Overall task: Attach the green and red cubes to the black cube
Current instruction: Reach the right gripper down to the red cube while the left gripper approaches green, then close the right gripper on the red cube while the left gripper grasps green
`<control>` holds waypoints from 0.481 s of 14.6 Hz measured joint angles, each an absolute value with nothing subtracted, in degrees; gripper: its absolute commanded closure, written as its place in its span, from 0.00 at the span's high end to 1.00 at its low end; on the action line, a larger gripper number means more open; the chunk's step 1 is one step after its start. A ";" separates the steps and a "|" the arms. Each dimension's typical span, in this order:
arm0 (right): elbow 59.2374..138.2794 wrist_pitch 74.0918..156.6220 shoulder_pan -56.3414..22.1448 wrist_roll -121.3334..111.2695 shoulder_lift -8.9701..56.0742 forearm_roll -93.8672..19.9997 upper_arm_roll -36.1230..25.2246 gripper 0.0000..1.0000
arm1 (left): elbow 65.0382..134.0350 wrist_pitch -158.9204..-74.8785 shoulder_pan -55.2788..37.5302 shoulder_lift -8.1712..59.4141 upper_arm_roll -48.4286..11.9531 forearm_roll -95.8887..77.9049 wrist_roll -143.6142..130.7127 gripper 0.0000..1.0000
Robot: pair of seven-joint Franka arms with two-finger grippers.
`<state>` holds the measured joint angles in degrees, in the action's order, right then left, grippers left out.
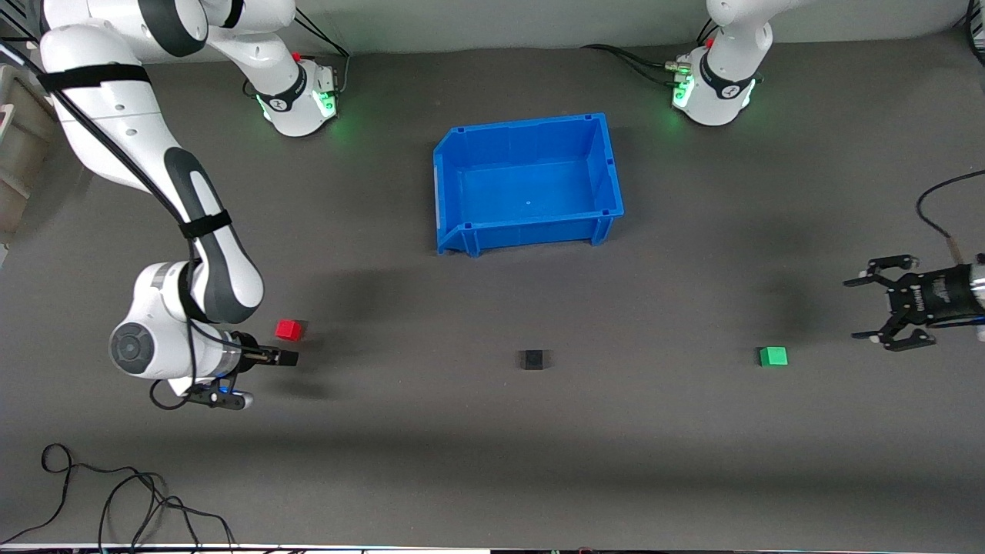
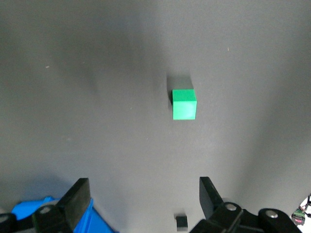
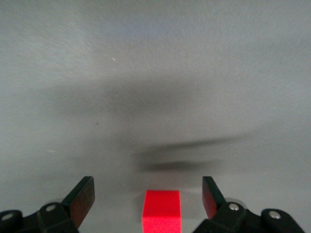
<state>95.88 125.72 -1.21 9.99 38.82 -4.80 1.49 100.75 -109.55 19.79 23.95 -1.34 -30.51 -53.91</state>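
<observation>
The black cube [image 1: 532, 359] sits on the counter [image 1: 492, 462] between the red cube [image 1: 289, 330] and green cube [image 1: 773, 356], apart from both. I see my right end effector [image 3: 148, 196] spread wide above and beside the red cube; my left end effector [image 1: 866, 308] hangs wide near the green one.

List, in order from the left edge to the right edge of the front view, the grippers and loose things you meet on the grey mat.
right gripper (open, by the red cube) → red cube → black cube → green cube → left gripper (open). The blue bin spans the black cube's position, so it is left out.
</observation>
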 measured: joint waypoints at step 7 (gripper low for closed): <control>101.10 130.34 -1.48 10.00 38.60 -4.80 1.18 0.99 | 104.58 -126.39 16.34 32.39 -2.54 -37.20 -48.63 1.00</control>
